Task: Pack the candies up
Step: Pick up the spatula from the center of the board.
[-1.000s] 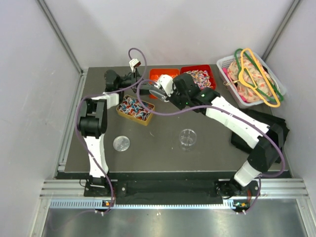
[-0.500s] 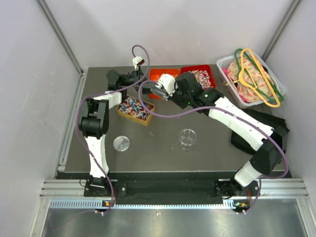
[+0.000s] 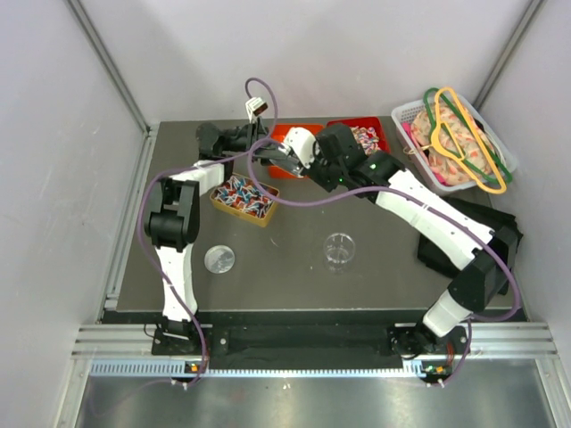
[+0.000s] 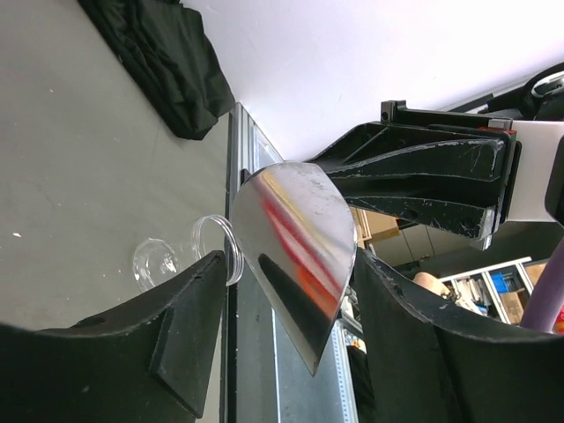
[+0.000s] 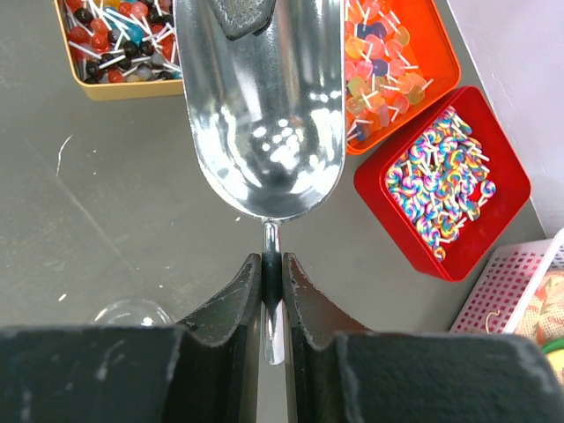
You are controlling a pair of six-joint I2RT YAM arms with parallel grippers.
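The candies (image 3: 242,195) are small red, blue and white sweets filling a yellow tray (image 3: 265,218); they also show in the right wrist view (image 5: 115,40). My right gripper (image 5: 273,282) is shut on the thin handle of an empty metal scoop (image 5: 264,132), held above the table between the yellow tray and the orange tray. In the top view the right gripper (image 3: 297,163) holds the scoop (image 3: 278,159). My left gripper (image 4: 291,264) is open, with its fingers either side of the scoop's front edge (image 4: 295,233). It also shows in the top view (image 3: 261,148).
An orange tray (image 5: 445,66) and a red tray (image 5: 507,216) of lollipops stand at the back. A clear jar (image 3: 339,250) and its lid (image 3: 219,259) sit mid-table. A white basket (image 3: 406,114) with hangers and a black cloth (image 3: 473,223) lie at the right.
Both grippers and the scoop have moved a little upward. The left gripper has stayed at the scoop's front edge.
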